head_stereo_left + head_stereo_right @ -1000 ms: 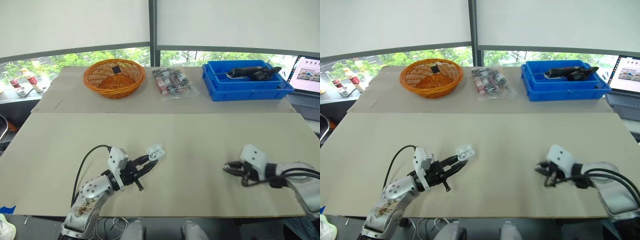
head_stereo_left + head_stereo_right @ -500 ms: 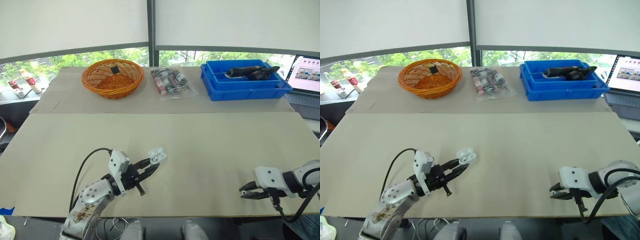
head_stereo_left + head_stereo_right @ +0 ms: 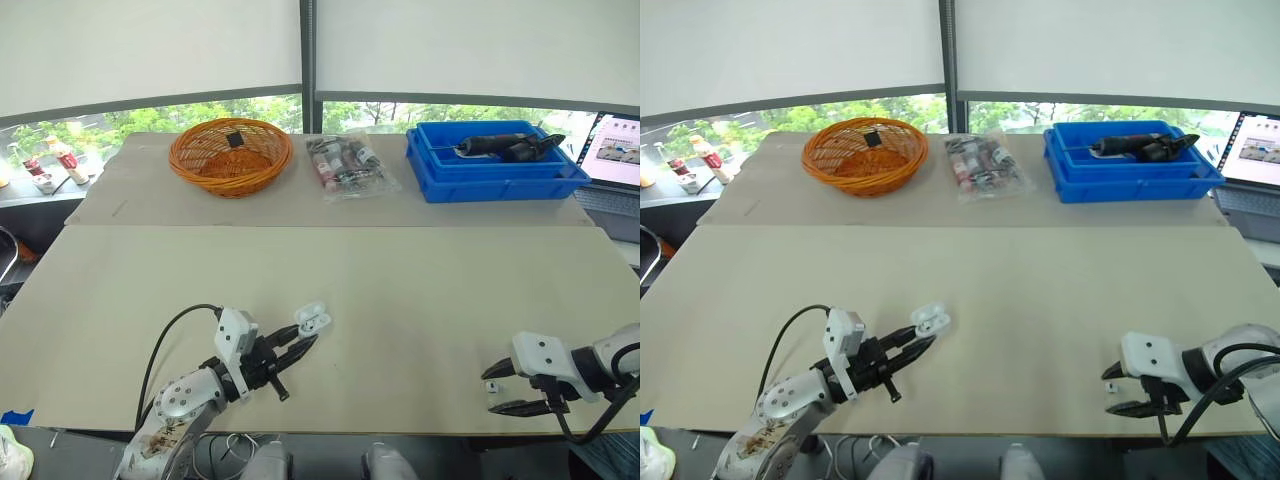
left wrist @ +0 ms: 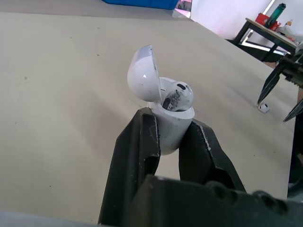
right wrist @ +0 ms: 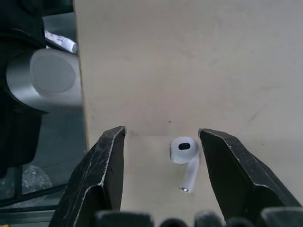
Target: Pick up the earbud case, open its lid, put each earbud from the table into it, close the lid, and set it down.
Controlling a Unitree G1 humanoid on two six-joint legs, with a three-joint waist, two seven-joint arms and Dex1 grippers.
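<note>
The table (image 3: 420, 280) is a wide, pale board. Along its far side stand a blue bin (image 3: 495, 185) with a dark tool (image 3: 505, 147) lying in it, a woven orange basket (image 3: 229, 158) to the left, and a clear bag (image 3: 347, 166) of small packets between them. A laptop (image 3: 618, 150) sits at the far right, and its screen text is too small for me to read. So is a dark tag inside the basket.

My left gripper (image 3: 306, 334) is at the near left of the table, clenched on the case (image 4: 171, 124). My two black fingers (image 4: 137, 151) press the lower body from either side, and the top stands clear above their tips. The case is white, glossy and rounded. Its lid (image 4: 142, 75) is swung open and tilted back on the hinge. I can make out no brand mark on the shell.

My right gripper (image 5: 162, 133) is at the near right, close to the table's near edge, with its fingers spread wide and gripping nothing.

One earbud (image 4: 177, 96) sits in the case, its rounded head showing above the rim with dark smudges on it. The loose earbud (image 5: 184, 155) lies on the table between my right fingers. It is white with a dark oval vent on its head and a short stem, and it lies closer to one finger than the other. It touches neither finger.
</note>
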